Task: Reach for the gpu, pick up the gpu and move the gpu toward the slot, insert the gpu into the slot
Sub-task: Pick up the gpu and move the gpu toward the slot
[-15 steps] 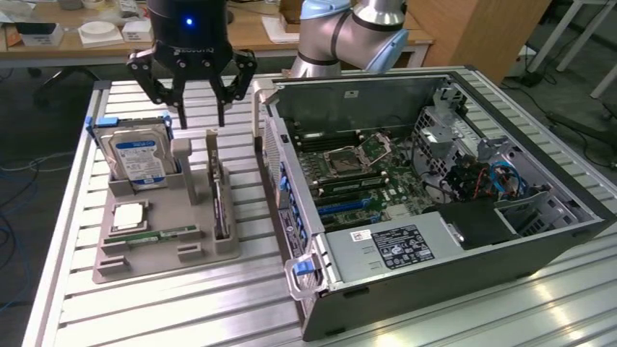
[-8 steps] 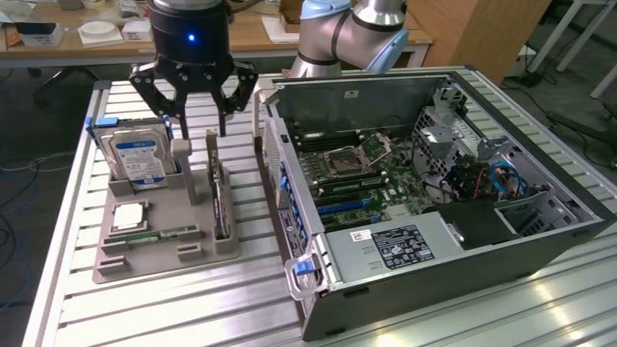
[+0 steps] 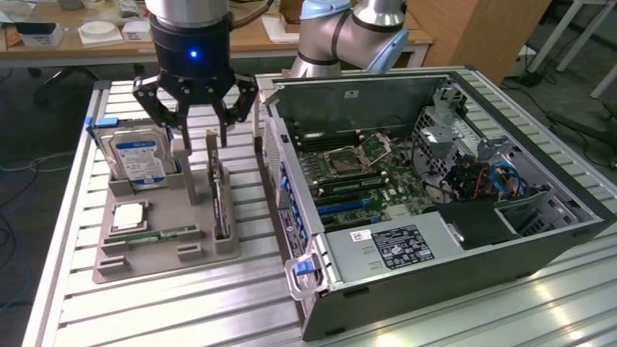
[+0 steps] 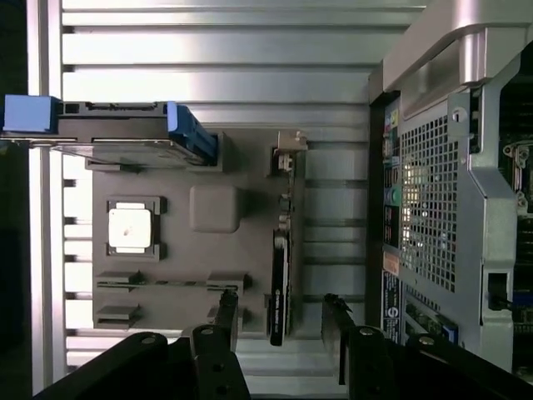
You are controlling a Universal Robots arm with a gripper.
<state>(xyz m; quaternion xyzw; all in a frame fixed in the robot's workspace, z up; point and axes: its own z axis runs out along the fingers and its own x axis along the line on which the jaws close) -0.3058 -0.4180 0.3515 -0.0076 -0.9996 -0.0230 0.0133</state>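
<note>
Table carries grey tray, with open computer case just beside it. Gpu stands on edge in tray slot nearest case. Hard drive upright at tray's far end. End effector hovers above tray, spread wide, holding nothing; wrist view shows gpu between its fingers.

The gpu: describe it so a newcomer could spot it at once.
At the exterior view's left of the open computer case lies a grey tray. The gpu stands on edge at its case-side rim: a thin dark card, unlike the blue-labelled hard drive.
</note>
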